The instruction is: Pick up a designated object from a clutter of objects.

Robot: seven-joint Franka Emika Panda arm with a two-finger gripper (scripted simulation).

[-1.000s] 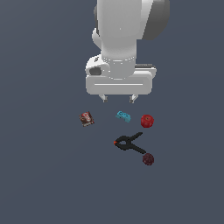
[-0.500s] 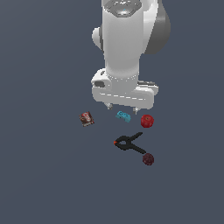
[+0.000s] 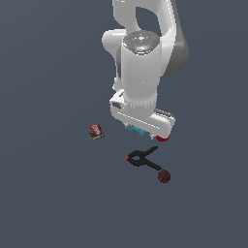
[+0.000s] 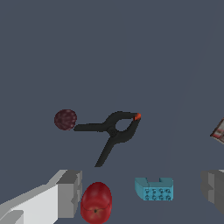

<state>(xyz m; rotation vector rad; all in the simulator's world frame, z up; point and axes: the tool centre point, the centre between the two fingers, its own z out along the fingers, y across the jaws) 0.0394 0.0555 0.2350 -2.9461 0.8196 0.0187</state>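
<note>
The white arm (image 3: 143, 72) filled the upper middle of the exterior view, its wrist pointing down over the dark grey floor (image 3: 48, 203). At its lower end the gripper (image 4: 140, 192) hung above the clutter; in the wrist view its two grey fingers (image 4: 70, 192) stood wide apart with nothing between them but the items lying below.

The black clamp (image 3: 143, 159) was the longest of the small items. It lay flat on the floor just in front of the gripper in the exterior view, apart from the fingers. Its two handles diverged toward the exterior view's right, and its small orange-red tip (image 4: 138, 117) pointed toward the exterior view's left.

The red round fruit (image 4: 96, 202) lay under the gripper, close beside one finger in the wrist view; in the exterior view only a red sliver showed below the hand. The cyan block (image 4: 154, 189) sat near the fruit, also between the spread fingers, and mostly hidden by the hand in the exterior view. The reddish-brown box (image 3: 96, 131) lay off to the exterior view's left, well apart from the clamp. The dark maroon ball (image 3: 164, 176) rested just beside the end of one clamp handle; contact could not be judged.
</note>
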